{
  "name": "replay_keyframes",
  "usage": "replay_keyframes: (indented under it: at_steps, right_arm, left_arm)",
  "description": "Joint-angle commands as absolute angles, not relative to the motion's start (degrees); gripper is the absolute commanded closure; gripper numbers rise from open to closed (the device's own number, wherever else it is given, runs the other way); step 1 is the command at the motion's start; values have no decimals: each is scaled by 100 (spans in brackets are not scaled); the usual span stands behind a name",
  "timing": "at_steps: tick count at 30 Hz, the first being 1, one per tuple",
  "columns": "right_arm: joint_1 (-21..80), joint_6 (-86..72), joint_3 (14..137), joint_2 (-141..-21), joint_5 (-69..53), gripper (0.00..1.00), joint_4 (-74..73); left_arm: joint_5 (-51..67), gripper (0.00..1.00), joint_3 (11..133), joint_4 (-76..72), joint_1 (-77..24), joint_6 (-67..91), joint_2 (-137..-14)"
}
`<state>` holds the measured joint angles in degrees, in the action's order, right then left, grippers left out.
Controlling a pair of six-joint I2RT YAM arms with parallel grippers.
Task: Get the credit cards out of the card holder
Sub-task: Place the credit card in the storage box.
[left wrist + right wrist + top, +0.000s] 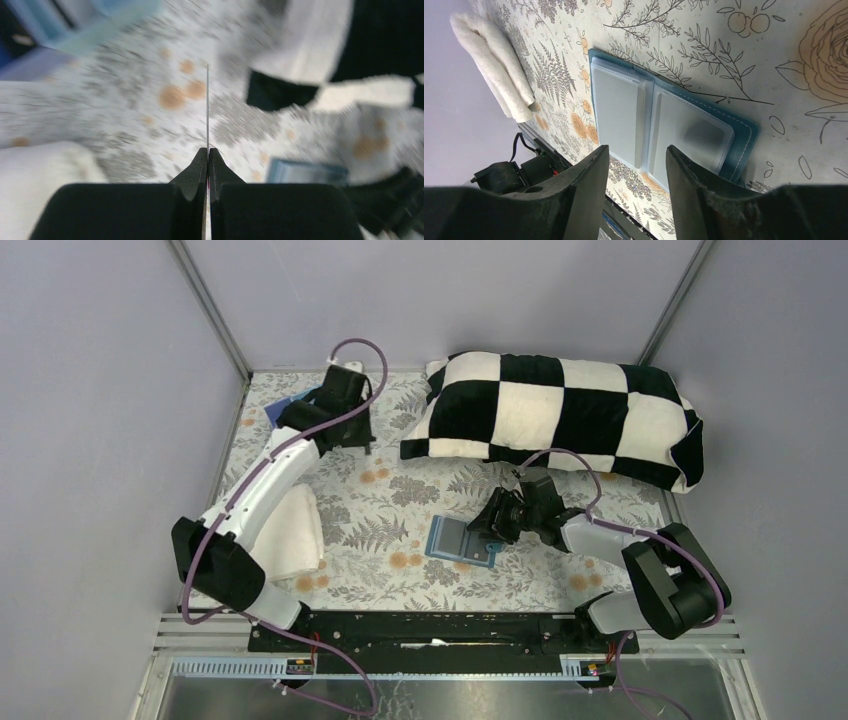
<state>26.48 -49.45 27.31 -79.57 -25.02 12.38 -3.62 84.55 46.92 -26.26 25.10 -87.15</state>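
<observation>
Hovering right gripper (636, 151): two black fingers stand apart with nothing between them, poised over the near edge of the open case.
Card holder (664, 115): a light-blue bifold lying open and flat on the floral tablecloth (400, 490), mid-table and right of centre. Two pale grey panels face up. Whether cards sit in them cannot be told.
Key relation: the holder lies just ahead of and below the right fingers, on that gripper's left side in the overhead view. Its long axis runs across the table, slightly tilted, and its spine falls roughly in line with the gap between the fingers. The right arm is by far the nearer; the left is well apart.
White cloth (290, 530): folded, beside the left arm on the near left.
Left gripper (207, 152): out at the far left, clamped on a thin flat card (207, 110) seen edge-on, which sticks straight out from the fingertips. It is likely a credit card.
Tray (283, 408): blue, just beyond the left arm's wrist at the far-left corner.
Pillow (560, 415): black-and-white checks, along the far edge.
</observation>
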Motion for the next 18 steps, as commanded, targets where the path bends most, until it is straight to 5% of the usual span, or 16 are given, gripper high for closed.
replay_keyframes:
  at_steps: [1,13,18]
  right_arm:
    - [2698,-4705,2958,-7871,-2382,46,924]
    - [2698,-4803,2735,-7606,-2133,41,791]
    - [2698,-4841,2730,-7560,-1998,40,763]
  left_arm:
    - [-2954,100,8976,4645,-2336,2170,-8778]
    - [-4697,100,11635,5811,-834,3011,-11555]
    - [-4217,100,11902,5761,-388,3006,-12125]
